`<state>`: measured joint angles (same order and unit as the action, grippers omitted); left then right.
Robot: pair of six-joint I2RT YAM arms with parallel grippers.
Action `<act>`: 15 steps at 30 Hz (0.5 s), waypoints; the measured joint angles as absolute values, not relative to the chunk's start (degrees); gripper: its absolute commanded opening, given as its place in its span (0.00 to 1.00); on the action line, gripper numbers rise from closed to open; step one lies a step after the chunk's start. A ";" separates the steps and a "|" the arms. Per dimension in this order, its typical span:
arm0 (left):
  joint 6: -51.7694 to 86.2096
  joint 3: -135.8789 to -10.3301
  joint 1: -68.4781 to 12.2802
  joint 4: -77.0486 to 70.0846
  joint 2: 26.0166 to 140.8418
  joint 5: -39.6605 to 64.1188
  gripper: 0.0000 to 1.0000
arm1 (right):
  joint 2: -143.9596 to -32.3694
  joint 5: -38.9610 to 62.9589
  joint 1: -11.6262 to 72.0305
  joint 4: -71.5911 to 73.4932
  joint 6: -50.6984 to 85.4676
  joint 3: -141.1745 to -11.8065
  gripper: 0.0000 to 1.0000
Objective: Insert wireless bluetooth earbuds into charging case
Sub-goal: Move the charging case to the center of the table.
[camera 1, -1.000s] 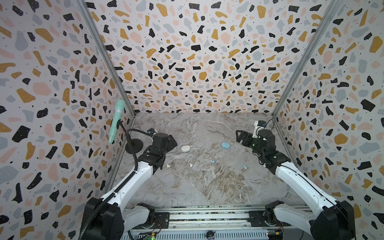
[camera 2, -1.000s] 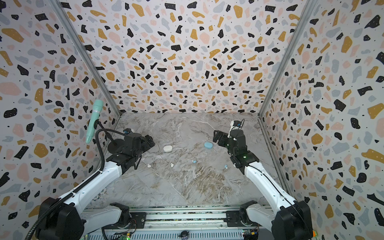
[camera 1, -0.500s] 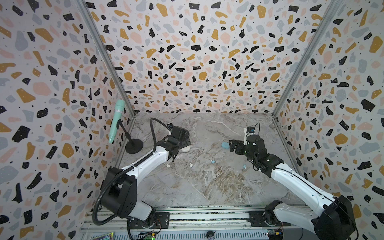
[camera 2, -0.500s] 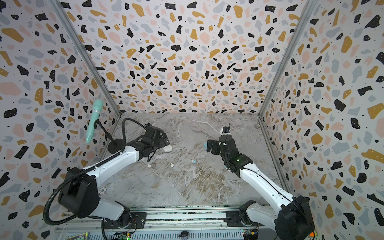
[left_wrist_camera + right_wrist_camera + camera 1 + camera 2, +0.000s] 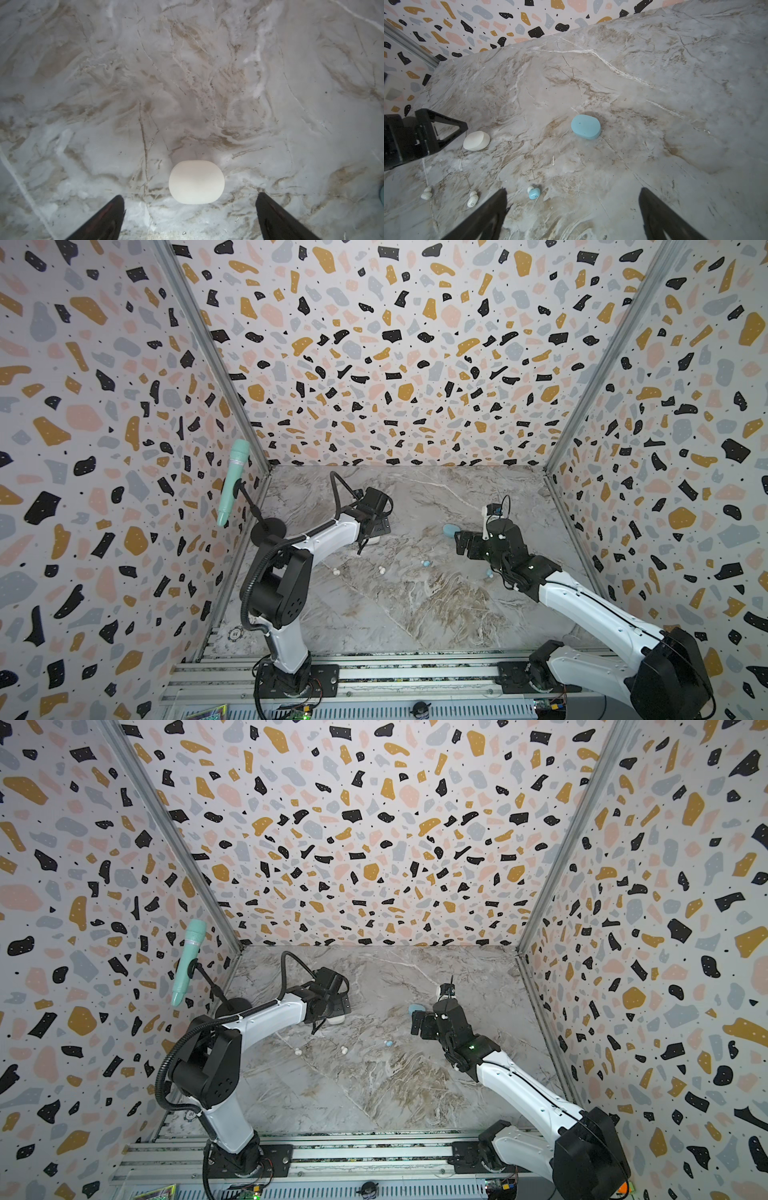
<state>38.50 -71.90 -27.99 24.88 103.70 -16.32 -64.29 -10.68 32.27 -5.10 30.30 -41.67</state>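
- Over the left half of the marble tabletop, toward its far edge, the left gripper now hangs above the white case. A second ago it sat back near the left edge, with the case uncovered.
- Its jaws are spread wide. In the left wrist view the case lies between and just ahead of the dark fingertips, touching neither.
- The right gripper has swung in from the right edge. It now sits just on the near side of the blue case, right of centre.
- Its jaws are also spread wide and hold nothing; the right wrist view shows the case ahead of the tips, not touching them.
- Both cases are closed and lie where they lay a second ago.
- The left white earbud, the right white earbud and a blue earbud form a loose row across the middle of the tabletop.
- The second blue earbud lies nearer the right edge, beside the right arm.
- All four are unmoved and outside the cases.
- A teal microphone on its stand is at the left edge.
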 measured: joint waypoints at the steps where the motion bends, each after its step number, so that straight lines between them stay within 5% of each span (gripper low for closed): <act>1: 38.52 -71.99 -27.99 24.95 104.18 -16.25 1.00 | -64.29 -10.63 32.27 -4.80 30.30 -41.58 0.99; 15: 38.59 -72.05 -27.99 25.74 107.50 -14.39 1.00 | -64.73 -9.74 32.27 -4.21 30.30 -41.34 0.98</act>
<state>38.59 -72.05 -27.99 25.74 107.50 -14.39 -64.73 -9.74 32.27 -4.21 30.30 -41.34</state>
